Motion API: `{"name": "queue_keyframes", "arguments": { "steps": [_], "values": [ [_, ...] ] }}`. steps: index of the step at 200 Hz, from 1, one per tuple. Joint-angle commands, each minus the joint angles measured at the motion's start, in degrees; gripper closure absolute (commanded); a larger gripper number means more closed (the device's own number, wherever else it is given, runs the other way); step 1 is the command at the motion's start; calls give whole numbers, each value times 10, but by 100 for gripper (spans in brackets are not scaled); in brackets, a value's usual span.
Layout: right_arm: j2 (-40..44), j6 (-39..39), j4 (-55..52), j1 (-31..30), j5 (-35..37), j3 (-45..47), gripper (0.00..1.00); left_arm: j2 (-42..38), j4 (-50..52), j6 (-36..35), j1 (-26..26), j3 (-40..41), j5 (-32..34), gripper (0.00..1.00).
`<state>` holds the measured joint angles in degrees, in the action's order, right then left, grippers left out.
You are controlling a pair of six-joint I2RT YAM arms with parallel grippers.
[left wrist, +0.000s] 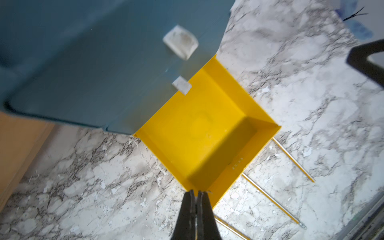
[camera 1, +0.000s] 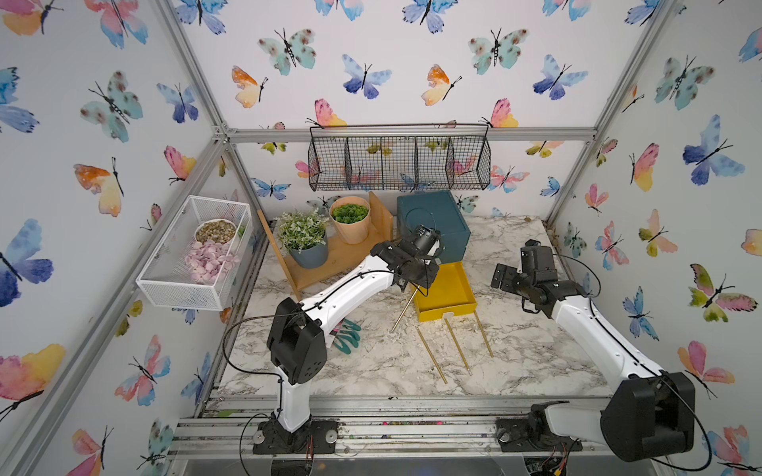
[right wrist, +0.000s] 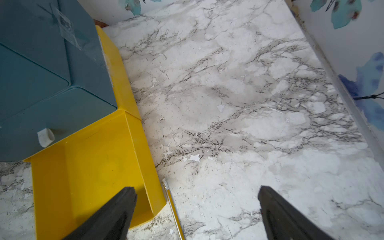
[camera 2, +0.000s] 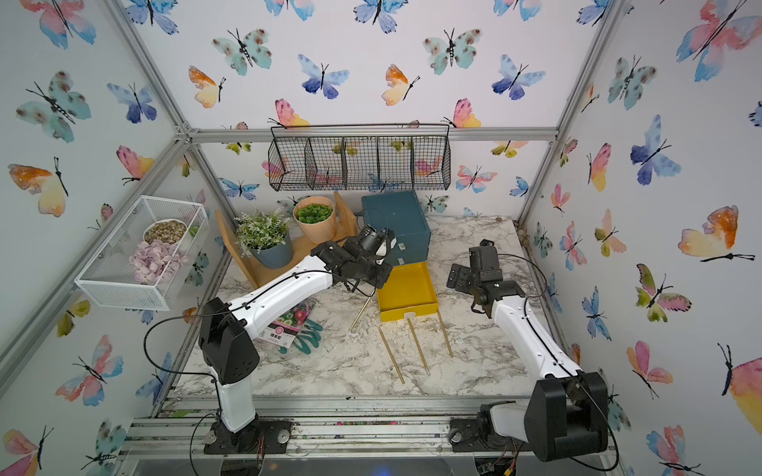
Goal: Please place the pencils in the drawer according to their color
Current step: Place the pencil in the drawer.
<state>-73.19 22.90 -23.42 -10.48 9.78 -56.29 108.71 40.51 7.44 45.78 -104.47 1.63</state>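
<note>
Chest (camera 1: 443,214): dark teal.
Lowest drawer (camera 1: 445,312): yellow.
Pencils (camera 1: 457,346): gold-tan.
Desk (camera 1: 536,350): white marble, grey veining.
Walls (camera 1: 371,49): white, watercolour butterflies.
Wire basket (camera 1: 396,162): black.
Mesh basket (camera 1: 181,293): white.

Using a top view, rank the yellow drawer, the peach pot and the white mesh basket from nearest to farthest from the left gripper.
From the left gripper:
1. Yellow drawer: right beside it, at the drawer's front corner.
2. Peach pot: farther back, toward the rear.
3. White mesh basket: farthest, raised on the left.

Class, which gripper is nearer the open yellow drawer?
Left. The left gripper, shut on a pencil, hangs over a corner of the yellow drawer; the right gripper stands open beside it, apart.
</note>
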Motion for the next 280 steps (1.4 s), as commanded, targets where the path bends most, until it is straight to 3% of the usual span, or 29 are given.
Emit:
{"name": "queue_keyframes", "arguments": {
  "steps": [1,39,98,178,257,280],
  "values": [
    [36,19,21,-1,48,14,2,-8,-61,-20,11,-18,-15,100],
    [100,22,45,-1,76,37,2,-13,-187,-52,22,7,-16,100],
    [138,20,55,-1,80,54,2,15,-296,-103,30,25,5,100],
    [138,18,56,-1,71,57,2,103,-243,-105,29,-22,8,100],
    [133,16,54,-1,59,62,2,154,-155,-39,30,-41,58,100],
    [132,17,55,-1,55,61,2,157,-143,-27,29,-44,81,80]
  ]
}}
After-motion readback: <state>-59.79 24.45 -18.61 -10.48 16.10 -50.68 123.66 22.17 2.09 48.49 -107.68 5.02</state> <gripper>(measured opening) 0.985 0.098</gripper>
